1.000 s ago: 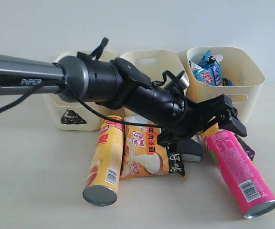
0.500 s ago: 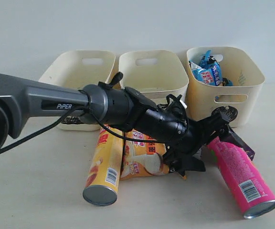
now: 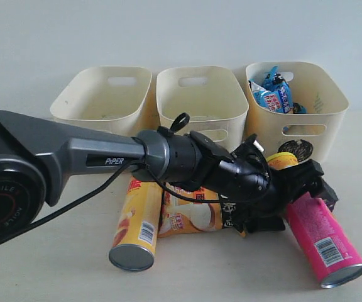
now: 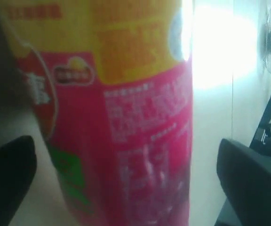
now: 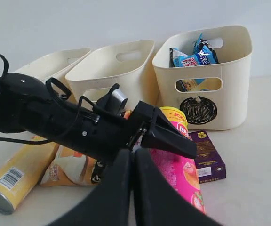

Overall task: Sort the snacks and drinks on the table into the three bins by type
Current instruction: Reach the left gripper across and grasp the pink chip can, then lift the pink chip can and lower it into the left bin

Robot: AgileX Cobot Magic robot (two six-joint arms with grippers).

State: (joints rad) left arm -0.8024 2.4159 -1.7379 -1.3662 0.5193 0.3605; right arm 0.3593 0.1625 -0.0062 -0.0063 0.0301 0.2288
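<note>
On the worktop point(image 3: 43, 264), before the left bin point(image 3: 80, 104), the middle bin point(image 3: 200, 116) and the right bin point(image 3: 322, 119), the pink chip can point(image 3: 322, 236) was laid on its side, its metal base turned toward the exterior camera. The left gripper point(image 4: 126, 179) was extended across the middle and set astride the can's upper end. Its fingers point(image 4: 248, 183) were spread wide, and a gap was seen on either side, so nothing was gripped. The right gripper point(image 5: 131, 188) was pressed fully together on nothing. The yellow chip can point(image 3: 137, 220) and the orange-black noodle packet point(image 3: 190, 214) were laid side by side left of the pink can, and the purple carton point(image 5: 208, 155) was placed just beside it. The blue noodle packet point(image 3: 272, 94) was contained in the right bin, which was marked with a scribbled circle.
</note>
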